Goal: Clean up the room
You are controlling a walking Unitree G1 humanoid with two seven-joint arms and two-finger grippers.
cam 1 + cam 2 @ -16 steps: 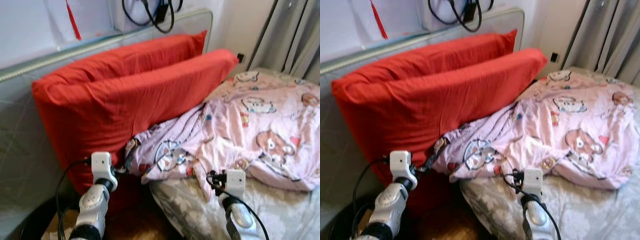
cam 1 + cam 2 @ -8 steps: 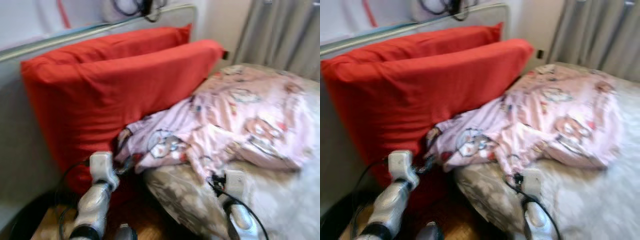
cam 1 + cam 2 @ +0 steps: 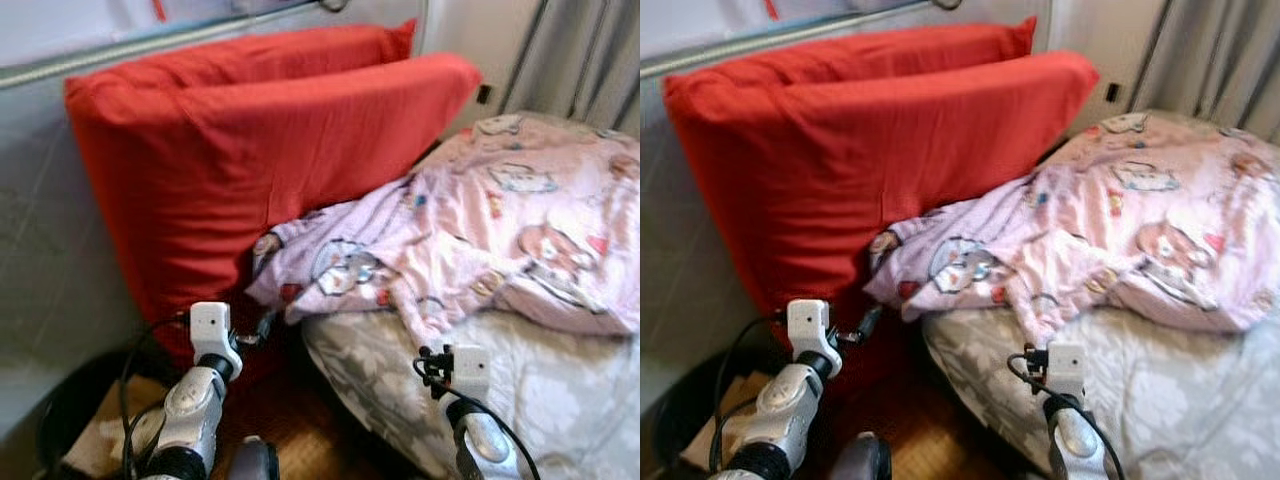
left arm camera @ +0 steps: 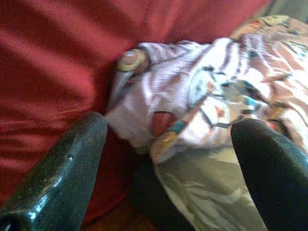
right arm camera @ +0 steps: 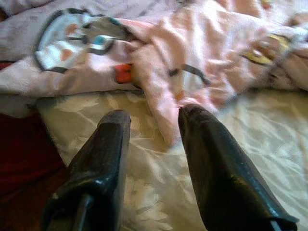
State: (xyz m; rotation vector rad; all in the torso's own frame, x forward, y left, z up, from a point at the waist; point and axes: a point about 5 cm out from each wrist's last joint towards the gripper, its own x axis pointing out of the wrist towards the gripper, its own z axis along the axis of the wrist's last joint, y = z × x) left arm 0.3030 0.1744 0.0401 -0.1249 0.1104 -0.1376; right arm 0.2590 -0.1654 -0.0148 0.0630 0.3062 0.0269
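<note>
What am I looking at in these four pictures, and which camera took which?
This is a walking humanoid robot tidying a bedroom. The two wide pictures come from a stereo camera on its head, looking down at a bed. The two close pictures come from cameras on its wrists, each looking along that arm's two black fingers.

On the bed lies a crumpled pink blanket with cartoon prints, over a grey flowered bedspread. A big folded red cushion leans against the headboard.

The left end effector is open, pointing at the blanket's corner beside the cushion. The right end effector is also open, just short of a fold of blanket hanging over the bedspread. Neither holds anything.
</note>
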